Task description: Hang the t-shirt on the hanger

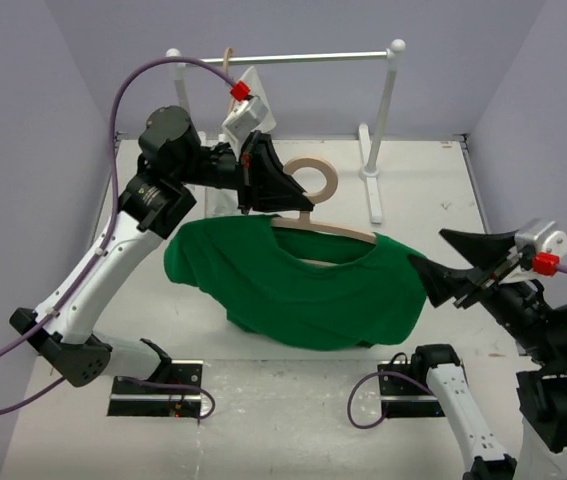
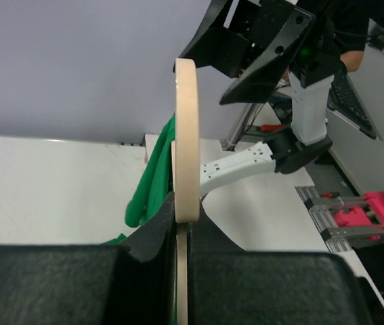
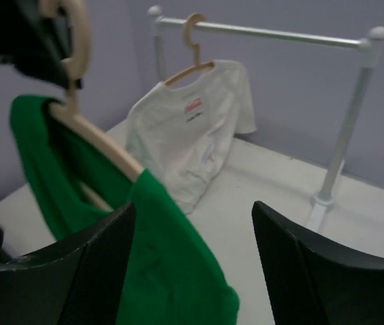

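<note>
Top external view showed the left end effector [image 1: 271,203] clamped on the wooden hanger [image 1: 335,232] at the base of its hook, holding it raised above the white tabletop [image 1: 423,190]. A green t-shirt [image 1: 303,295] hung from the hanger, its collar open around the wood, with a bare stretch of the hanger's arm showing between the hook and the shoulder nearest the right arm. The right end effector [image 1: 426,247] sat at that shoulder of the shirt with its fingers spread apart; whether a fingertip touched the cloth could not be told. Left wrist footage caught the hook edge-on, pinched between the two black pads, green fabric hanging just behind it. Right wrist footage showed the two fingers wide apart, with the green cloth beside the left-hand one. At the back of the tabletop stood a white rack [image 1: 303,57], with a white shirt [image 3: 185,128] hung from it on a second hanger [image 3: 192,47].
</note>
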Robot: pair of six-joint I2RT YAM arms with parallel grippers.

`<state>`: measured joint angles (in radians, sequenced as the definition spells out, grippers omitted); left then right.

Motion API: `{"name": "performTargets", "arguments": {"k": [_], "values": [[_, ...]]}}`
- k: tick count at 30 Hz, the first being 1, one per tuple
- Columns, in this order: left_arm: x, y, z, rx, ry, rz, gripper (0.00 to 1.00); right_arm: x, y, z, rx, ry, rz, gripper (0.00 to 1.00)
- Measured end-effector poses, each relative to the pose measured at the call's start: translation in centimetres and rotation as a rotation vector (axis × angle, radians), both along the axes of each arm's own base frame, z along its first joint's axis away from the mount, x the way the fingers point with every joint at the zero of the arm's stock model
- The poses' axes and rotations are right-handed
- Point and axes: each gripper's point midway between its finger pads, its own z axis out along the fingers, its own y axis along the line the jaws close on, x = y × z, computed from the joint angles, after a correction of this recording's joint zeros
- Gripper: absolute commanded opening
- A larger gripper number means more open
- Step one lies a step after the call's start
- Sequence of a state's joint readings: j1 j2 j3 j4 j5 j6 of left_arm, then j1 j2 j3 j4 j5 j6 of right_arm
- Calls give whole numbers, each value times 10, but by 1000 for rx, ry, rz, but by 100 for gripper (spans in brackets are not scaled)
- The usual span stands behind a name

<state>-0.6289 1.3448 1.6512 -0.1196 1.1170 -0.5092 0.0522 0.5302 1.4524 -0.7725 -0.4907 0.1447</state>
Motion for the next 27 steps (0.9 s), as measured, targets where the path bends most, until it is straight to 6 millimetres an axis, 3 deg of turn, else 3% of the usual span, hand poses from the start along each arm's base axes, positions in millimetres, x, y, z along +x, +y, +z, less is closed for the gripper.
{"name": "performTargets", "arguments": {"k": [2, 6, 10, 16, 22, 25, 26, 27], "values": [[4, -5, -9, 19, 19, -33, 0, -11, 19, -12, -48, 28, 143, 58], [0, -7, -17, 30, 7, -113, 0, -19, 38, -38, -120, 115, 320, 59], [-10, -3, -14, 15, -46, -183, 0, -32, 45, -53, -163, 154, 410, 59], [-21, -2, -12, -2, -100, -262, 0, -49, 49, -58, -197, 130, 487, 44], [-21, -7, -12, -10, -100, -292, 0, -43, 57, -74, -204, 209, 558, 40], [-21, -13, -9, -14, -96, -308, 0, -38, 60, -80, -201, 245, 577, 17], [-22, -16, -8, -15, -95, -315, 0, -37, 61, -80, -199, 251, 583, 1], [-23, -19, -8, -17, -93, -322, 0, -37, 62, -80, -199, 254, 589, 0]]}}
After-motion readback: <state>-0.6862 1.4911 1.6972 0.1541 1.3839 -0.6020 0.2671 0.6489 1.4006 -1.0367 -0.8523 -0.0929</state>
